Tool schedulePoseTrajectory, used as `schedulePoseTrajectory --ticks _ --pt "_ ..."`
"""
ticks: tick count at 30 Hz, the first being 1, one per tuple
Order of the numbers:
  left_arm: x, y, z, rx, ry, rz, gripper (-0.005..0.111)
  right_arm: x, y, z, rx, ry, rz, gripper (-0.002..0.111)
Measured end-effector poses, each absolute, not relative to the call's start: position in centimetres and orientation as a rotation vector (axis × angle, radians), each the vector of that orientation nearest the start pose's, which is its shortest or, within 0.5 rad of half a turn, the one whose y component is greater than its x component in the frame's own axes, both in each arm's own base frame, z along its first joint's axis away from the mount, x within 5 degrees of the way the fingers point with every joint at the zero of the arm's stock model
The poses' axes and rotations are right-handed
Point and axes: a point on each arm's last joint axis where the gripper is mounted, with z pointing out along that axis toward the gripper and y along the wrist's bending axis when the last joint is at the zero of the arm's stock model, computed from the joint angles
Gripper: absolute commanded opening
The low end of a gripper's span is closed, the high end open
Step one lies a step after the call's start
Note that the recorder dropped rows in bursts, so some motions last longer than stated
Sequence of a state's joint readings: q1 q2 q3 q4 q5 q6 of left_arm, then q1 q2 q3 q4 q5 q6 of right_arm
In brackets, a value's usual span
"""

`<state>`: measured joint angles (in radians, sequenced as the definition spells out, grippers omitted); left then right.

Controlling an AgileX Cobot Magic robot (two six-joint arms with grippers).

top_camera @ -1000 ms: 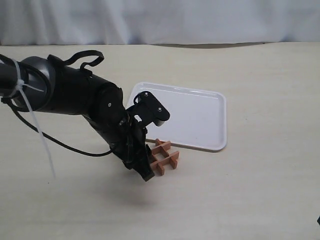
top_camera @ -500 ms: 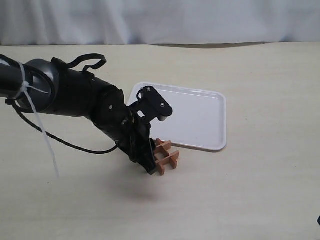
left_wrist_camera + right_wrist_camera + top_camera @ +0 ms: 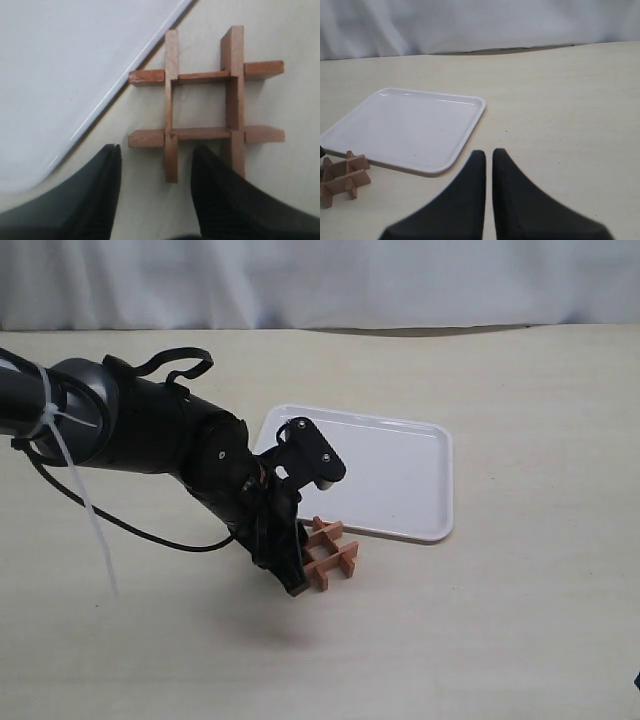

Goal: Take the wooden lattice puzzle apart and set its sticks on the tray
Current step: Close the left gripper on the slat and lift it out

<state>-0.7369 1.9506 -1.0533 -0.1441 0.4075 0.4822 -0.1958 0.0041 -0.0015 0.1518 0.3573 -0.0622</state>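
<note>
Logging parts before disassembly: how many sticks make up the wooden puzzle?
4 sticks, interlocked as the wooden lattice puzzle on the table beside the tray: one pair crosses the other pair. None lies on the tray; none appears hidden.

The wooden lattice puzzle [image 3: 338,560] lies flat, its four reddish-brown notched sticks [image 3: 202,133] interlocked. The white tray [image 3: 395,475] sits just beside it.

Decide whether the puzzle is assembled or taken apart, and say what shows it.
Assembled: all four sticks interlock in a hash on the table beside the tray.
</note>
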Motion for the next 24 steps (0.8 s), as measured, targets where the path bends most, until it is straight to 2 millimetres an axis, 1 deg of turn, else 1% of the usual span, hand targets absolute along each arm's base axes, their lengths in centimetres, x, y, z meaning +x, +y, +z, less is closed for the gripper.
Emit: schedulePoseTrajectory --ticks 5,7,10,14,24 --pt "26.39 -24.64 11.93 1.503 2.357 -0.166 0.043 5.33 -0.56 18.16 0.216 1.827 -0.032 0.005" --pt "26.39 -24.64 11.93 1.508 2.353 -0.165 0.040 5.33 -0.56 18.16 0.216 1.827 -0.032 0.005" --pt "26.45 -24.69 11.96 1.505 2.344 -0.164 0.020 5.33 -0.56 18.16 0.216 1.827 -0.032 0.005" --pt "26.55 -24.76 12.01 1.499 2.331 -0.164 0.000 5.33 -0.56 18.16 0.216 1.827 -0.032 0.005" --pt "26.54 -24.81 12.02 1.507 2.322 -0.170 0.000 5.33 -0.56 18.16 0.216 1.827 -0.032 0.005"
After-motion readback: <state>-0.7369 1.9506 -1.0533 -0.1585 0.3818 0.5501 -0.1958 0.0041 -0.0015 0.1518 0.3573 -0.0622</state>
